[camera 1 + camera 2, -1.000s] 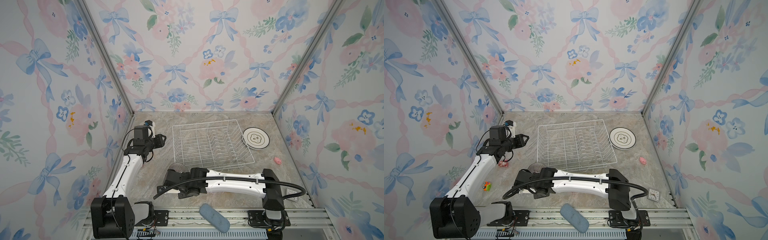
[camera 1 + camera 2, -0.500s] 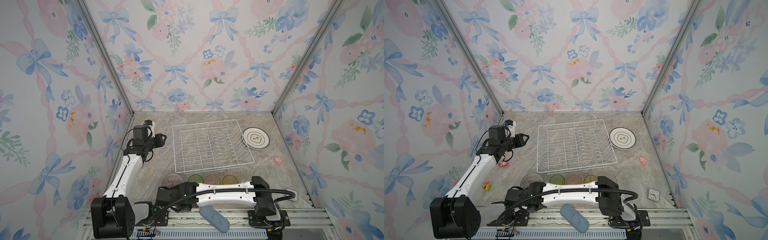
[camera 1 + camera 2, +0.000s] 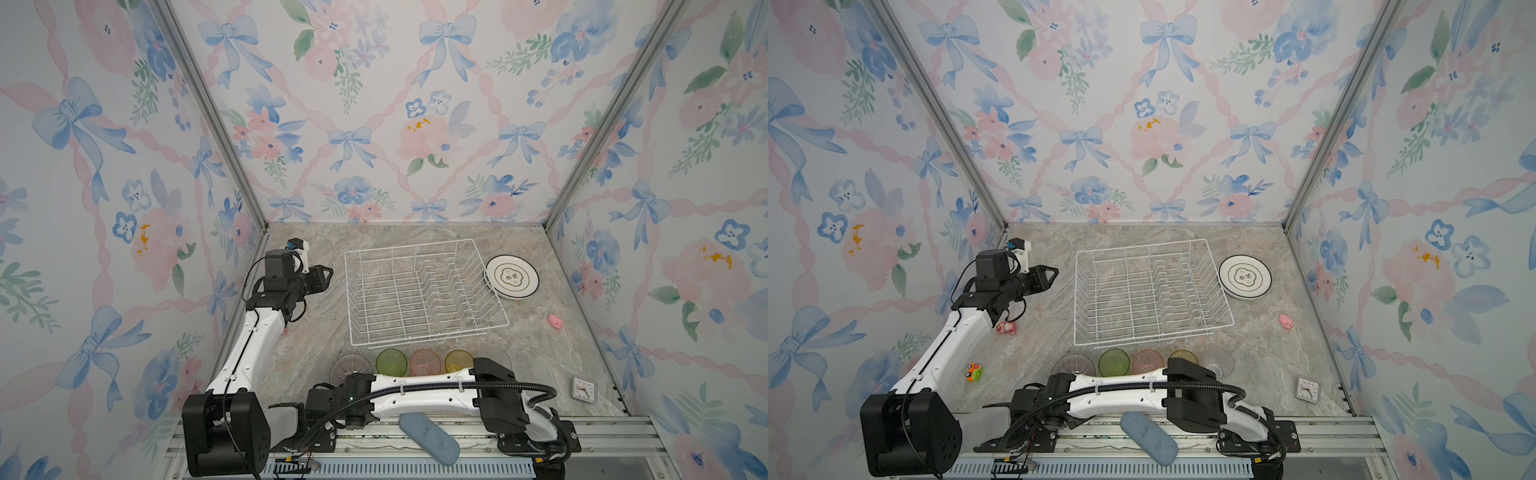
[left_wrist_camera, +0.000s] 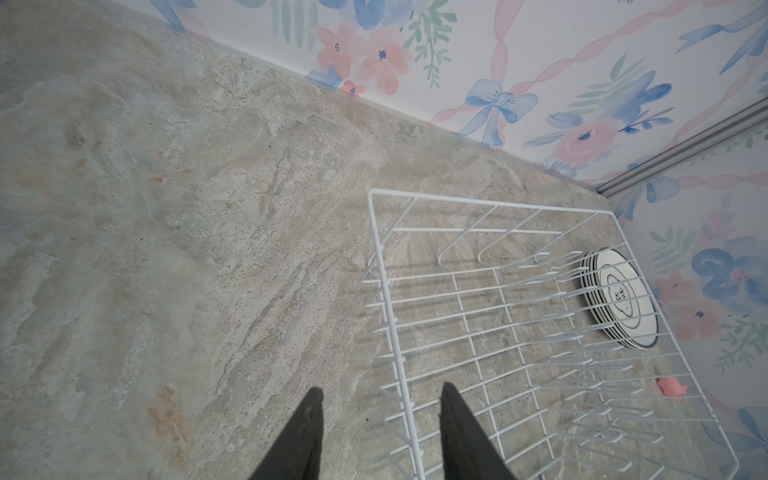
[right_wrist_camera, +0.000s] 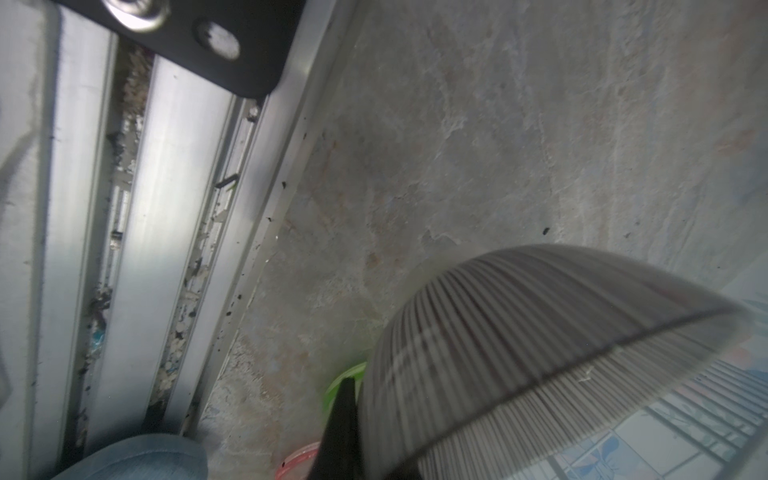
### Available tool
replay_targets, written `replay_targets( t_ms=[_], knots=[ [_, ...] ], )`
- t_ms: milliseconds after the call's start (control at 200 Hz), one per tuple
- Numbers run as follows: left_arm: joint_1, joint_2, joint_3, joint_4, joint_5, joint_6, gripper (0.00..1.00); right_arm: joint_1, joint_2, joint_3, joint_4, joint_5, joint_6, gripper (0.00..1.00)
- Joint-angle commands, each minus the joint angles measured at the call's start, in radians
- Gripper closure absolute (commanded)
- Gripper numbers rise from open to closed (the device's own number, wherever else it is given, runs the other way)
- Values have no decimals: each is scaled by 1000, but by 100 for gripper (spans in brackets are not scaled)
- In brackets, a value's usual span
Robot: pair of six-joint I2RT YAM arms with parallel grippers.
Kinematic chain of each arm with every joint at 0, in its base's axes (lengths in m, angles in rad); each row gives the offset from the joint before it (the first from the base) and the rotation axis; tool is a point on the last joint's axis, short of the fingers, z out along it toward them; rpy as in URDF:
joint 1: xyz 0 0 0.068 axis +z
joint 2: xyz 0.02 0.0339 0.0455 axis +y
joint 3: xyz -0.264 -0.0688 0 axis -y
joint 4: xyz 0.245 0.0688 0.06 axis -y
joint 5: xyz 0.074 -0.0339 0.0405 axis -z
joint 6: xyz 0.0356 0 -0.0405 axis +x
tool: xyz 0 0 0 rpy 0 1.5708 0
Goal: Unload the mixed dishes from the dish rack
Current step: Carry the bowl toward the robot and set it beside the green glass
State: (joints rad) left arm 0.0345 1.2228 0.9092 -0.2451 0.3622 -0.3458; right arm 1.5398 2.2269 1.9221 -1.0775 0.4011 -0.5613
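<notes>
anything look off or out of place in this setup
The blue pad lies slanted across the metal front rail rather than on the table. Otherwise the rack is empty, with plates and cups set neatly beside it.

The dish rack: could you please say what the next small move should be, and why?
Probably just set the bowl down with the right gripper and let go. The dish rack holds nothing, the plates are stacked beside it, and four tumblers stand in front.
</notes>
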Motion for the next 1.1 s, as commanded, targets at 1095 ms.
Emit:
replay_targets(
  t_ms=[1095],
  knots=[
    [13, 36, -49, 67, 44, -24, 55, -43, 49, 24, 20, 110, -14, 64]
  ],
)
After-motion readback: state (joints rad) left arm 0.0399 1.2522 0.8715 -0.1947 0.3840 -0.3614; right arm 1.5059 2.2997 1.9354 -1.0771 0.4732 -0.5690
